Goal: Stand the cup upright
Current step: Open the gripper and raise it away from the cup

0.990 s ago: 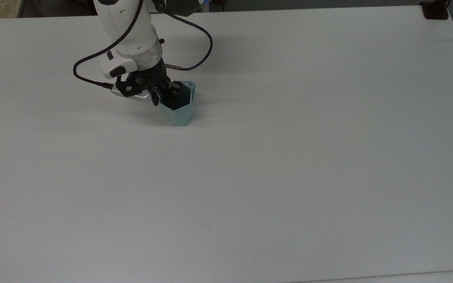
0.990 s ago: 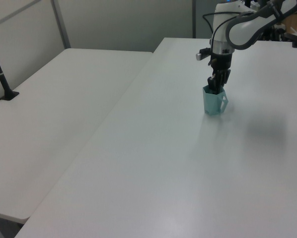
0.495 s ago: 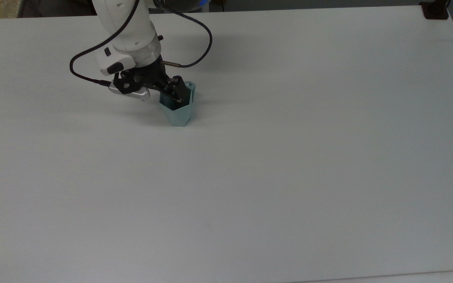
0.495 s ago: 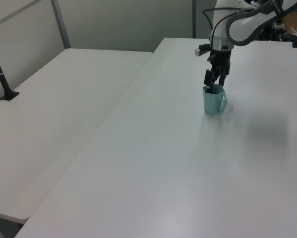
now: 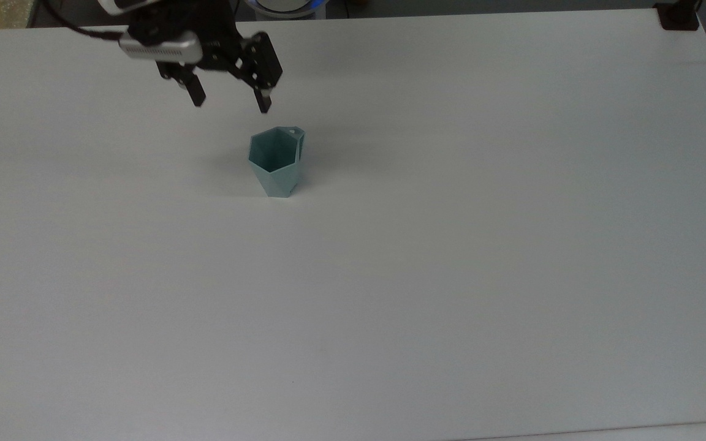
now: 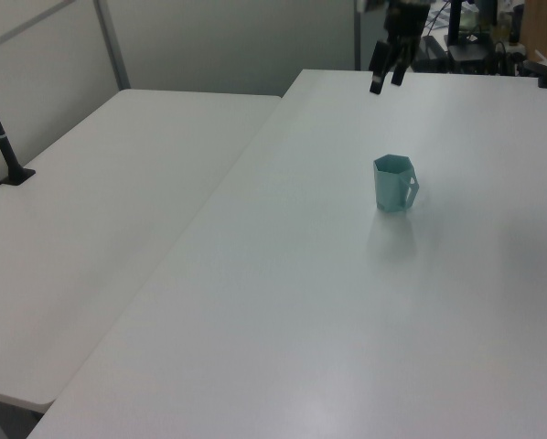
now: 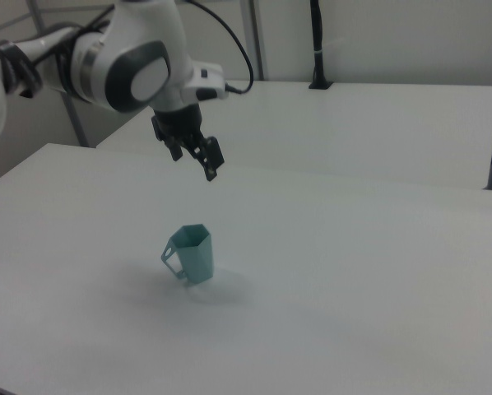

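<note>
Start with the table [image 5: 451, 275]: a broad white surface, and the only object standing on it is the cup [image 5: 276, 162]. The cup stands on its narrow base with the open polygonal rim facing up and the small holed tab at the rim on the side away from the camera in the top view. Judge the task as essentially complete; the step in hand is the retreat.

To finish this step well, take the arm [image 7: 131, 70] straight up and away. Avoid any sideways sweep at rim height, because a light plastic cup on a narrow base would probably tip at the slightest brush. Confirm from the left view and the right view that the cup is not leaning before you end the run.

The gripper [image 5: 228, 103] hangs in the air with its two fingers spread apart and nothing between them. It is well clear of the cup: above it, and offset toward the top view's upper left. In the right view it sits above and slightly to the left of the rim, with open space between fingertips and cup.
</note>
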